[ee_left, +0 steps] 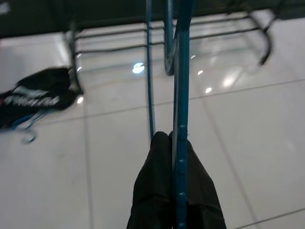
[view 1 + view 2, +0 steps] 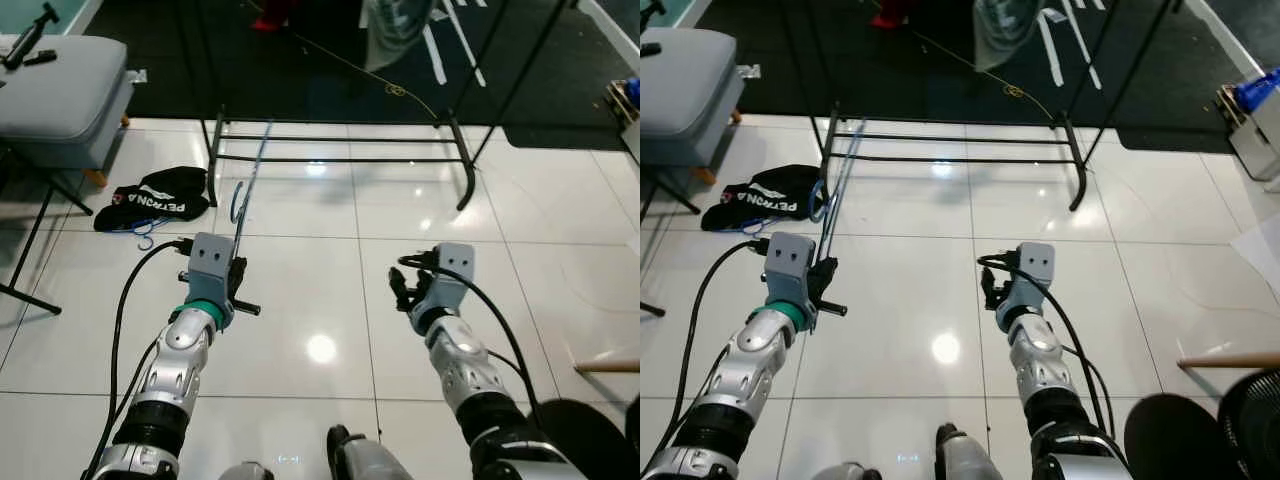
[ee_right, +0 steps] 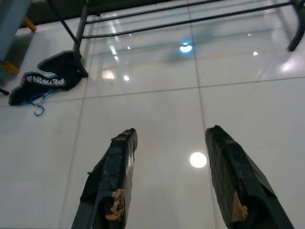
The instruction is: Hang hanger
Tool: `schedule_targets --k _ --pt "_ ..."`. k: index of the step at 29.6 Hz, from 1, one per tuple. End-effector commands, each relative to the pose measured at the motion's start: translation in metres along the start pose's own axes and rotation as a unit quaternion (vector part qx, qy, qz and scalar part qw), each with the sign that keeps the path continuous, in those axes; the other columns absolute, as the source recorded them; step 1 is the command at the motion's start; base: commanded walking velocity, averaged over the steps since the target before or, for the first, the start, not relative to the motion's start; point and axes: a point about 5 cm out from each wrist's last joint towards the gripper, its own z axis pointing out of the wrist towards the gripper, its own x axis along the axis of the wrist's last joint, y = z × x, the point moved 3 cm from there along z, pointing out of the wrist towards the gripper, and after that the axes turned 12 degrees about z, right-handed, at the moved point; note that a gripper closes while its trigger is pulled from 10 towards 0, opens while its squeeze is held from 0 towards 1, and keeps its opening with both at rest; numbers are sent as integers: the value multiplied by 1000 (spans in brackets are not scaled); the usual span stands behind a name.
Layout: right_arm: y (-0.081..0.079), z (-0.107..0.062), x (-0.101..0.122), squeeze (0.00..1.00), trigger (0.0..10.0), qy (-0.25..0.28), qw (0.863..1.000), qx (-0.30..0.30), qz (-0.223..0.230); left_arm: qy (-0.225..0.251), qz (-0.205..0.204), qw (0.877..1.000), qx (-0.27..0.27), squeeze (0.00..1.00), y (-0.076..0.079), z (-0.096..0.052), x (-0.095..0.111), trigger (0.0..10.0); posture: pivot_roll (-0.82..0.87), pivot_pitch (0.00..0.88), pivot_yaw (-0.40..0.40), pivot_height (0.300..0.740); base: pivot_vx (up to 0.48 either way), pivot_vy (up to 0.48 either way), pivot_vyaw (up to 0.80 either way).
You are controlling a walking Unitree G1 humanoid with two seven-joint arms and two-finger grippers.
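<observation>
The robot is at the carrying step. The thin blue plastic hanger (image 2: 243,195) is already picked up, but it is not on the rack yet.

The left claw (image 1: 172,157) is pinching the hanger between its two black fingers, pressed tight on one blue bar. The hanger sticks out ahead of the claw, toward the black metal clothes rack (image 2: 340,140), with its hook end curling nearer the claw than the far tip. It hangs in the air above the shiny white tile floor (image 2: 320,300), between the robot and the rack's low bars.

The left arm reaches forward and a bit up, with the wrist pointing at the rack. The right claw (image 3: 171,176) is spread wide and holds nothing. The right arm is bent, held out low in front of the body, over bare floor.

I think the robot must next get closer to the rack, since the rack is well apart from the claw. The top rail is out of the pictures, so the arm will likely have to lift high. Then the hook must be turned to catch over the rail before the claw lets go.

A black piece of clothing with white letters (image 2: 155,197) lies on the floor by the rack's left leg.
</observation>
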Motion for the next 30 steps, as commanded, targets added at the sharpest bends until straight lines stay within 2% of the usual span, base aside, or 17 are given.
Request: schedule_targets --k 1,26,30 --pt "5 -4 -8 0 10000 -14 1000 -6 2 -1 -7 1000 -5 0 4 -1 -2 10000 4 179 46 740 360 0 0" --pt "4 -3 -6 0 10000 -11 1000 -5 9 6 -2 1000 -10 0 6 0 2 10000 2 181 45 740 359 0 0" --pt "4 -3 -6 0 10000 -11 1000 -5 8 7 0 1000 -12 0 6 0 3 10000 1 182 45 740 349 0 -778"
